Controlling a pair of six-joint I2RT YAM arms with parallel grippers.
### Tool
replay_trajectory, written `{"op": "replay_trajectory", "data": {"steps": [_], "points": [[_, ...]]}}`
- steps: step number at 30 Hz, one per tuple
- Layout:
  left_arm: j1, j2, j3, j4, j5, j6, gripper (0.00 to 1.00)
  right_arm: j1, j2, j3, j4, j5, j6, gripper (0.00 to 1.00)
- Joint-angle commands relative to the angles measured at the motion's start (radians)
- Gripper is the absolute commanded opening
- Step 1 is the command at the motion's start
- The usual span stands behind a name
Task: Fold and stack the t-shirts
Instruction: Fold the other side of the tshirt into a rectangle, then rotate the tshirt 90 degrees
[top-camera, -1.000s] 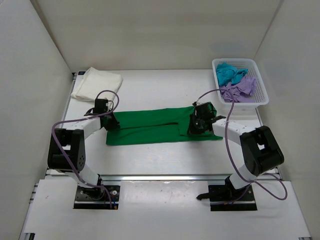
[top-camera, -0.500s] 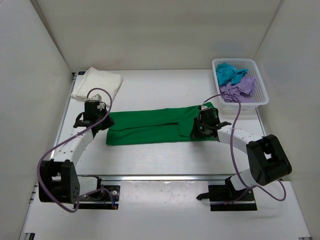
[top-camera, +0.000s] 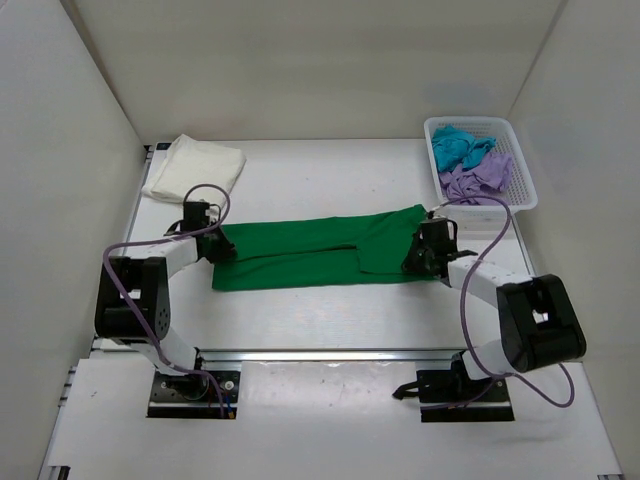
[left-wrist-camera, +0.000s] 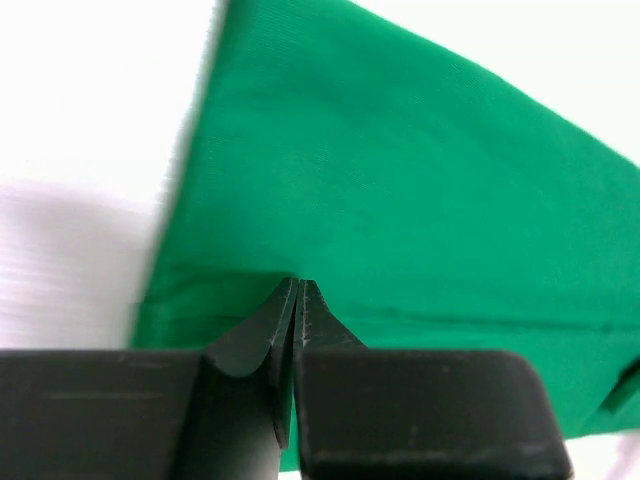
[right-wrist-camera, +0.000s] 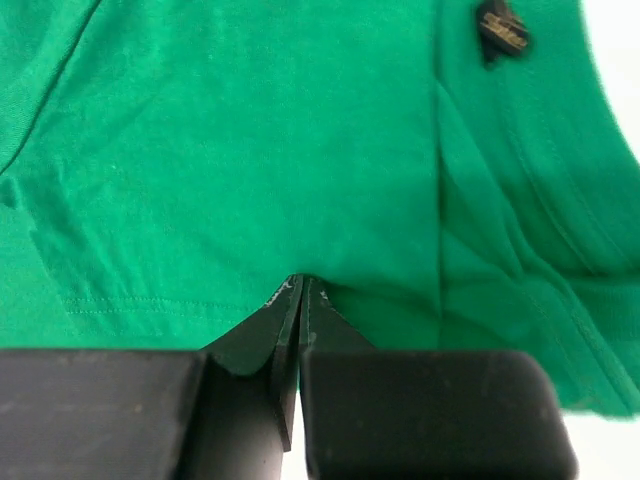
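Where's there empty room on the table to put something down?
Bare table lies at the back, between the cream shirt and the basket, and along the front below the green shirt. The middle is crowded by that shirt.

Both arms reach low, left hand (left-wrist-camera: 298, 288) and right hand (right-wrist-camera: 302, 284) each pinched shut on the green t-shirt (top-camera: 300, 255).

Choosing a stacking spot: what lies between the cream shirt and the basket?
Bare table between cream shirt and basket, per the top view.
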Motion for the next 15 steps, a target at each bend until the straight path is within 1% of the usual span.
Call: {"op": "replay_trajectory", "data": {"steps": [1,3,4,5,7,8,9,10,13,15], "points": [[0.033,-0.074,-0.025,0.072,0.023,-0.050,0.03,-0.001,-0.107,-0.076,0.064,0.105,0.069,0.00],[-0.003,-0.117,-0.008,0.077,-0.038,-0.045,0.05,-0.022,-0.142,-0.075,0.074,0.085,0.070,0.00],[-0.039,-0.146,0.018,0.074,-0.082,-0.039,0.05,-0.034,-0.150,-0.044,0.072,0.067,0.057,0.02],[-0.052,-0.144,0.035,0.074,-0.101,-0.036,0.06,-0.053,-0.138,-0.008,0.071,0.060,0.053,0.03],[-0.087,-0.121,0.102,0.081,-0.090,-0.040,0.08,-0.062,-0.100,0.057,0.075,0.051,0.024,0.10],[-0.096,-0.086,0.127,0.077,-0.081,-0.048,0.08,-0.070,-0.069,0.089,0.072,0.045,0.008,0.11],[-0.096,-0.064,0.157,0.074,-0.073,-0.050,0.08,-0.068,-0.060,0.091,0.118,0.033,0.005,0.13],[-0.096,-0.027,0.176,0.084,-0.060,-0.062,0.08,-0.073,-0.022,0.115,0.132,-0.008,0.004,0.15],[-0.073,0.068,0.191,0.086,-0.029,-0.089,0.06,-0.058,0.057,0.148,0.114,-0.007,0.017,0.14],[-0.050,0.094,0.150,0.120,0.011,-0.108,0.04,-0.042,0.059,0.108,0.129,0.000,0.039,0.13]]}}
